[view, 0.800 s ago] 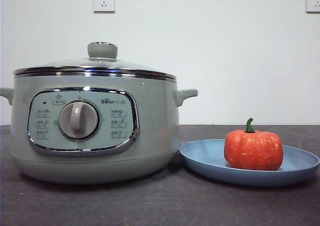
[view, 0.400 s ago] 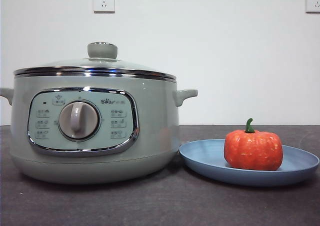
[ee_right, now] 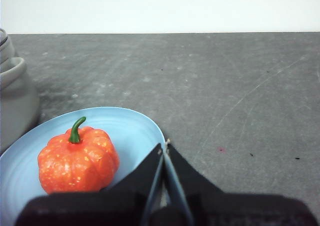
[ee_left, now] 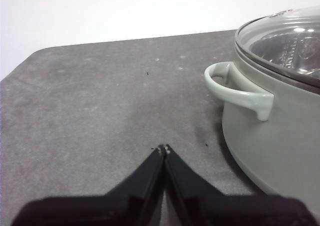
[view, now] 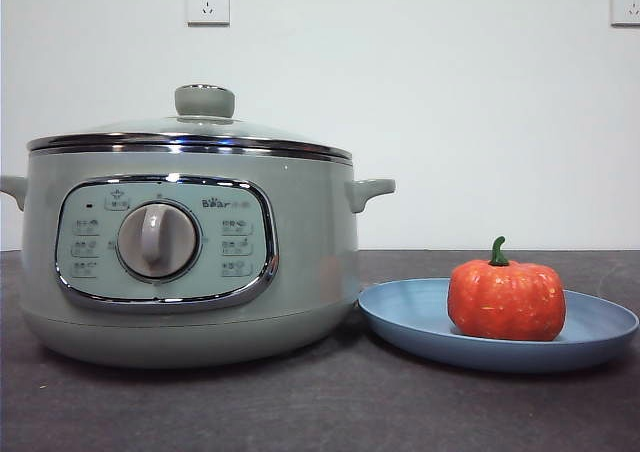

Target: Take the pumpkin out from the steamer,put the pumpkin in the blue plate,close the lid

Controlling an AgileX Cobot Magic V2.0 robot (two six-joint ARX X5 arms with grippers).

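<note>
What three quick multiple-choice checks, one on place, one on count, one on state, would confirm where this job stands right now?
1. Where is the pumpkin?
A. Inside the steamer
B. On the blue plate
C. On the bare table

2. How many wall sockets show in the front view?
A. One
B. Two
C. Four

3. What state is the lid in?
A. Seated on the steamer
B. Lying on the table
C. Held by a hand

Answers:
1. B: it sits upright on the blue plate, beside the steamer.
2. B: one wall socket above the steamer, another wall socket at the top corner.
3. A: its steel rim rests all round the pot's top; the left hand and right hand are both shut and empty.
</note>
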